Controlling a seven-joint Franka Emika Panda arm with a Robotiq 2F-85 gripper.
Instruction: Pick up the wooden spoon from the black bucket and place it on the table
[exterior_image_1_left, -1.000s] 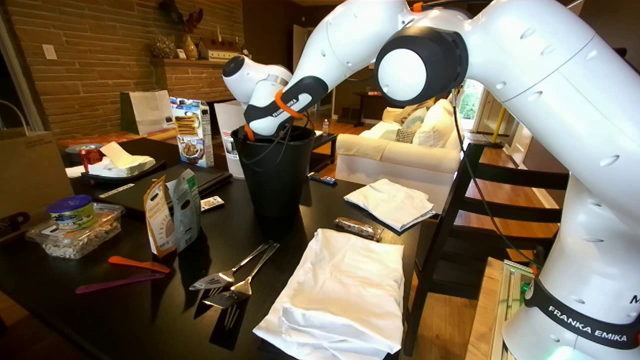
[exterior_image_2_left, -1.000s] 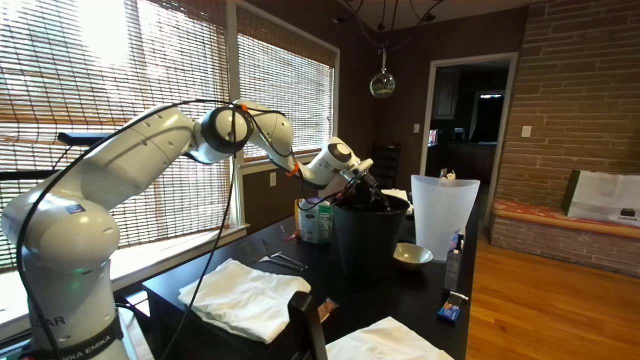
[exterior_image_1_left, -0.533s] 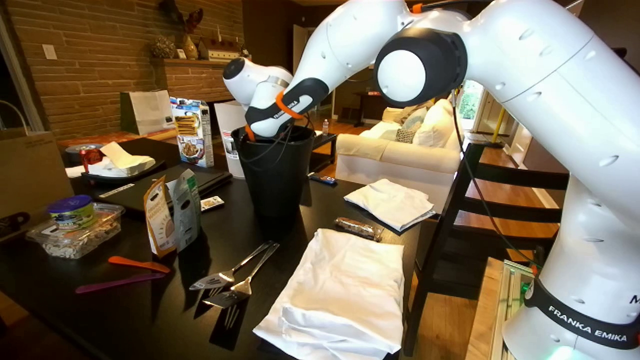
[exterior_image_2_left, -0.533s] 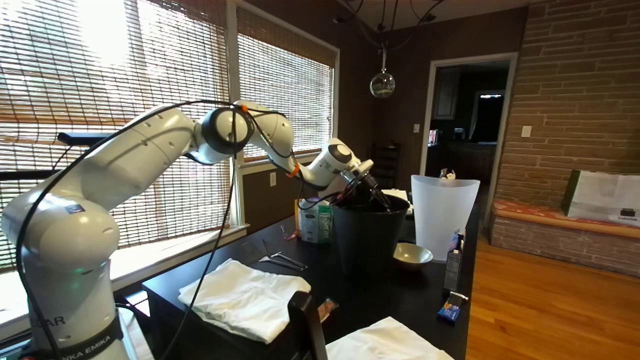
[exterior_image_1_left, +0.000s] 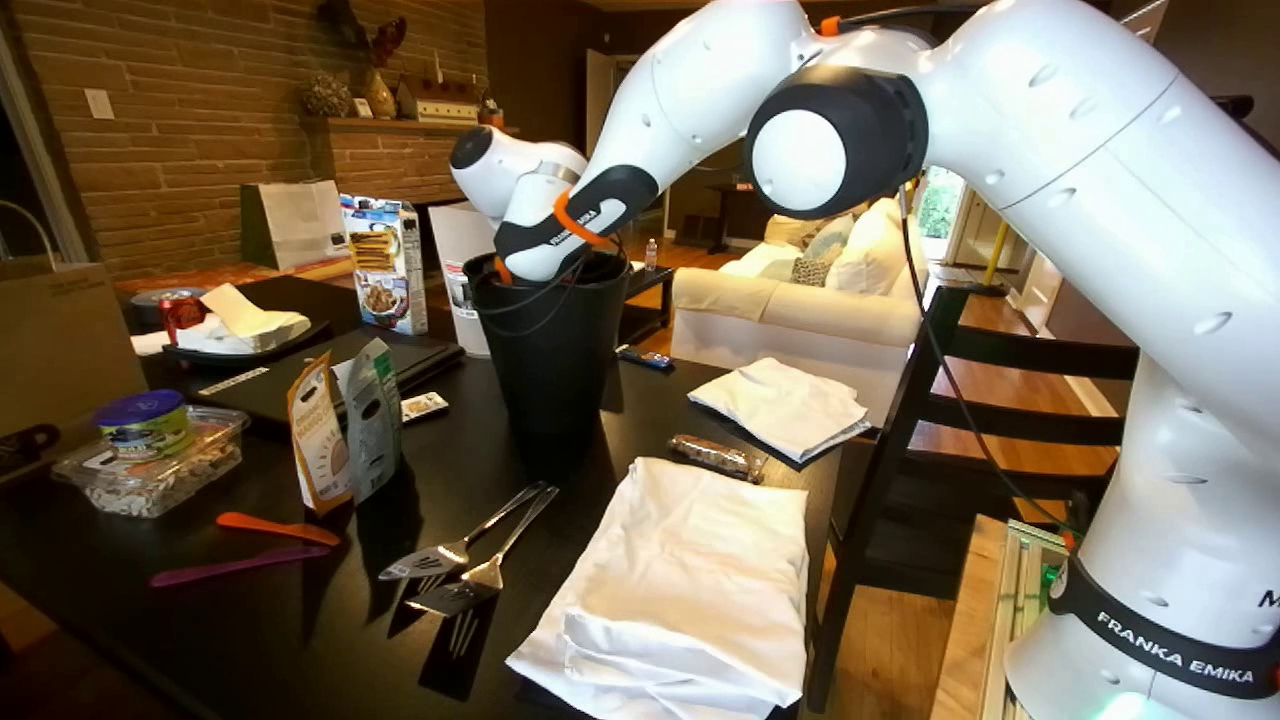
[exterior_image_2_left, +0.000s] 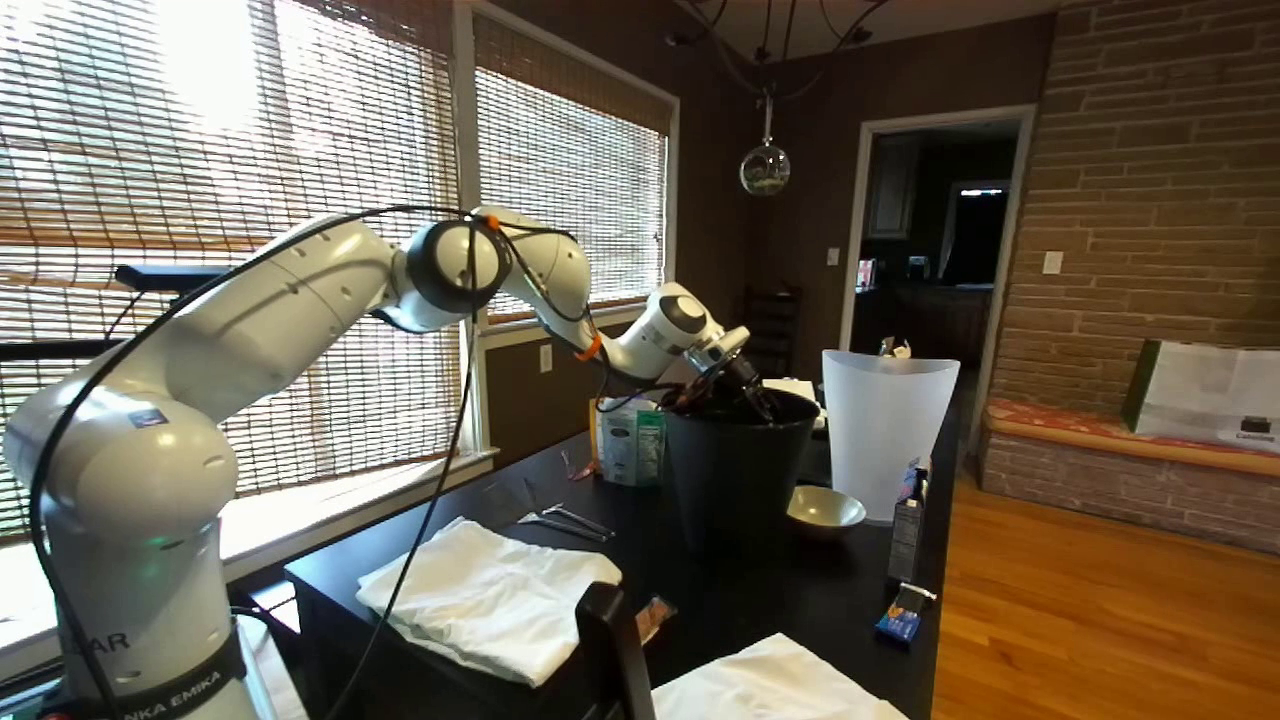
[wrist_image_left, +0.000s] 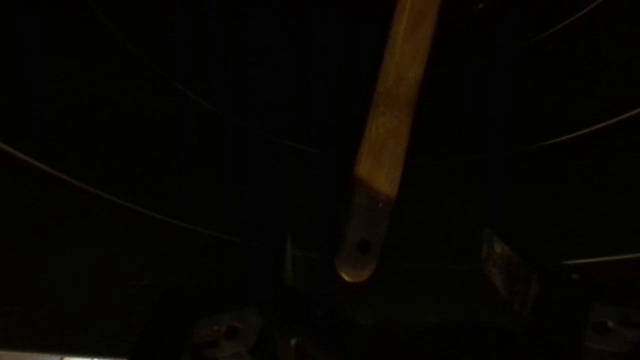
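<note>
Where your gripper (wrist_image_left: 399, 265) reaches into the black bucket (exterior_image_1_left: 548, 350), the wooden spoon (wrist_image_left: 390, 120) appears between wide-set fingers (wrist_image_left: 507, 275)

While the bucket's wall hides the spoon from both exterior views, your wrist view, though dim, shows its handle, brown with a greyish, holed end; the rest runs past the frame edge. The fingers stand well apart, one to each side of that end, which lies nearer the finger at picture left; a gap is visible on either side, but how deep the handle sits between them you cannot tell. In an exterior view you see the gripper's dark housing (exterior_image_2_left: 738, 375) tilted downward at the rim.

Compared with the frames half a second earlier, your arm (exterior_image_1_left: 700, 90) sits slightly lower at the bucket, which keeps its place on the table (exterior_image_1_left: 290, 640).

Around it, note two upright pouches (exterior_image_1_left: 320, 440), silver servers (exterior_image_1_left: 480, 575) and two folded white cloths (exterior_image_1_left: 690, 570), with a wrapped bar (exterior_image_1_left: 716, 457) between the cloths. In an exterior view, a metal bowl (exterior_image_2_left: 826, 512) shows just beside the bucket, near a pale bin (exterior_image_2_left: 885, 430); a dark chair back (exterior_image_2_left: 612, 640) in the foreground blocks part of your sight of the tabletop.
</note>
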